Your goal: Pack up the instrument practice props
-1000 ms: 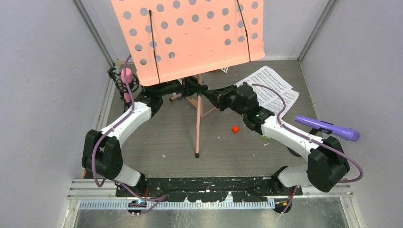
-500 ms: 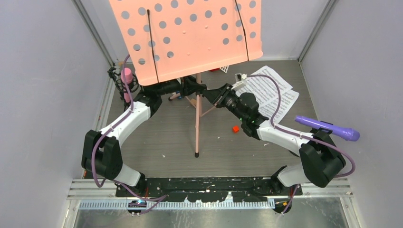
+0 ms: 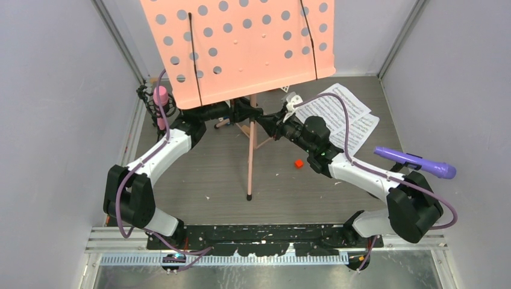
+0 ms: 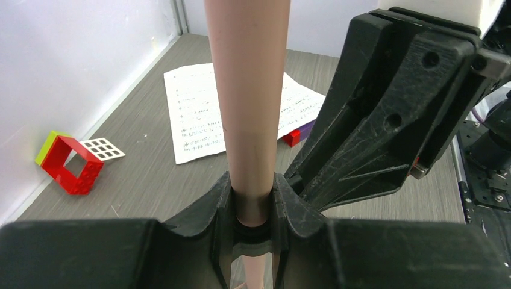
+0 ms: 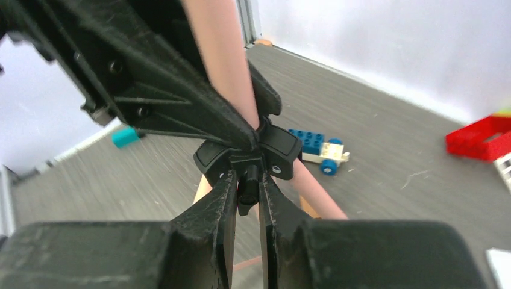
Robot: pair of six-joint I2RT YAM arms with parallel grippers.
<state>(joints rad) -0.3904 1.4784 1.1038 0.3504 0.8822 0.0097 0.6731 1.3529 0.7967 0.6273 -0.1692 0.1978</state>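
Item: pink perforated music rack (image 3: 241, 48), standing upright at the far middle of the table (image 3: 205, 174), its panel facing the arms, one tripod leg (image 3: 250, 174) reaching toward the near edge. Left pincer (image 4: 252, 201): narrow, clamped on the rack's pink pole (image 4: 247, 90), one finger on each side. Right pincer (image 5: 247, 192): narrow, meeting the pole from the opposite side just below the left one; it appears to pinch a small knob on the black collar (image 5: 280, 147) where the legs join, though that view is blurred. White sheet-music pages (image 3: 337, 108): flat on the table, far right, partly beneath the right arm. Purple microphone (image 3: 422, 161): at the right wall, raised above the table. Pink microphone (image 3: 160, 96): upright at the far left, just beside the left arm. Sundries: blue toy car (image 5: 316, 147) beyond the collar; small red block (image 3: 298, 163) near the right forearm; red frame block (image 4: 69, 165) by the wall.
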